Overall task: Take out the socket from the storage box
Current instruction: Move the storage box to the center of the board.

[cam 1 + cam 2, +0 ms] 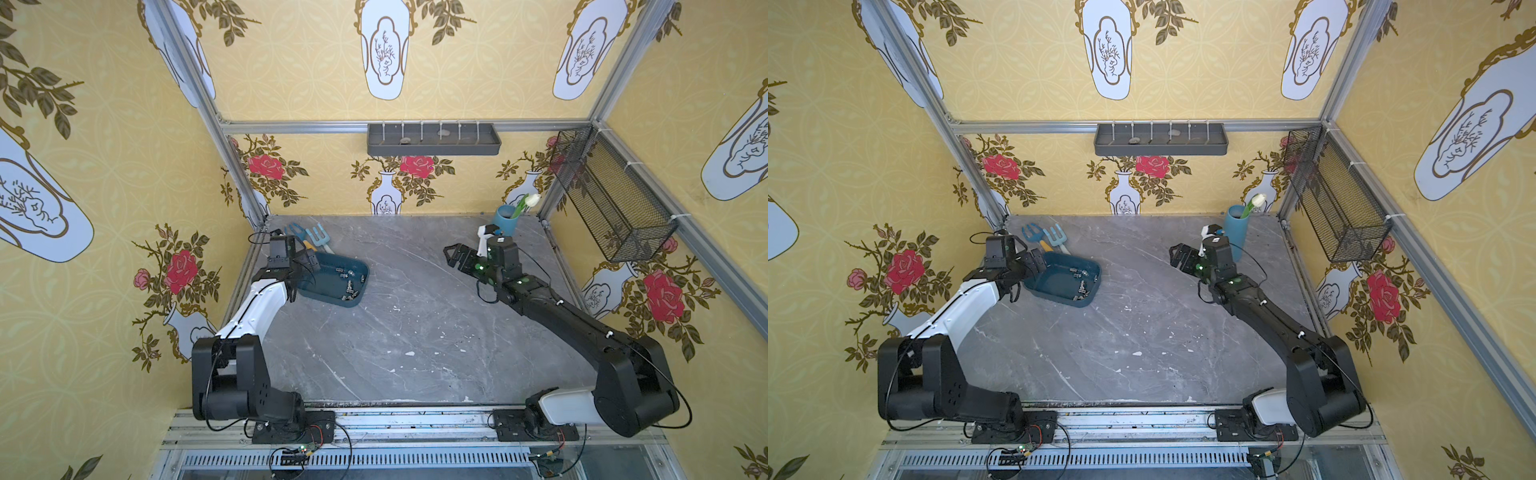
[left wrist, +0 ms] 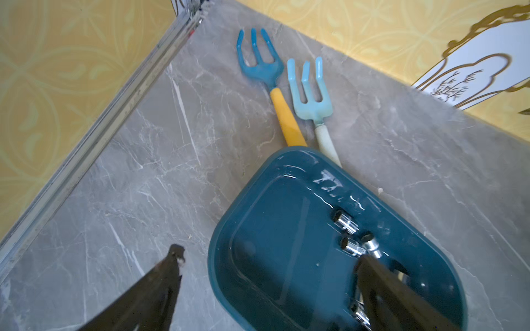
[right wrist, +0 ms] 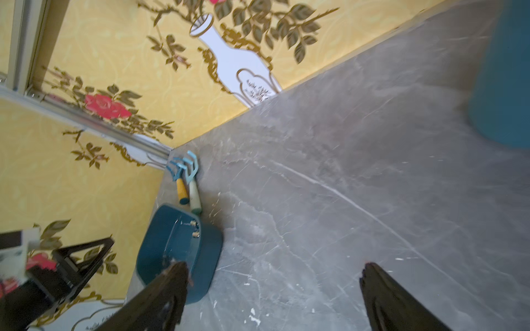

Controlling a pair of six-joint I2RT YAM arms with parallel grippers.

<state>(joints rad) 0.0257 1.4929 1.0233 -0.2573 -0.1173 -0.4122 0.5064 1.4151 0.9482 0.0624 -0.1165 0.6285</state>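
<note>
sockets [image 2: 345, 225] in storage box [image 2: 281, 206] | left hand [image 2: 269, 256] wide, straddling its wall | right hand [image 3: 274, 267] wide, well apart

Two garden forks [image 2: 308, 97], cup [image 1: 505, 222] with tulip [image 1: 532, 199], wall tray [image 1: 432, 147], mesh basket [image 1: 611, 208]

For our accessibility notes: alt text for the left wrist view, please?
Open jaws straddle the wall of a teal box holding chrome sockets, one jaw over the table, one over the box. Beyond the box lie two blue garden forks, handles towards it.
</note>
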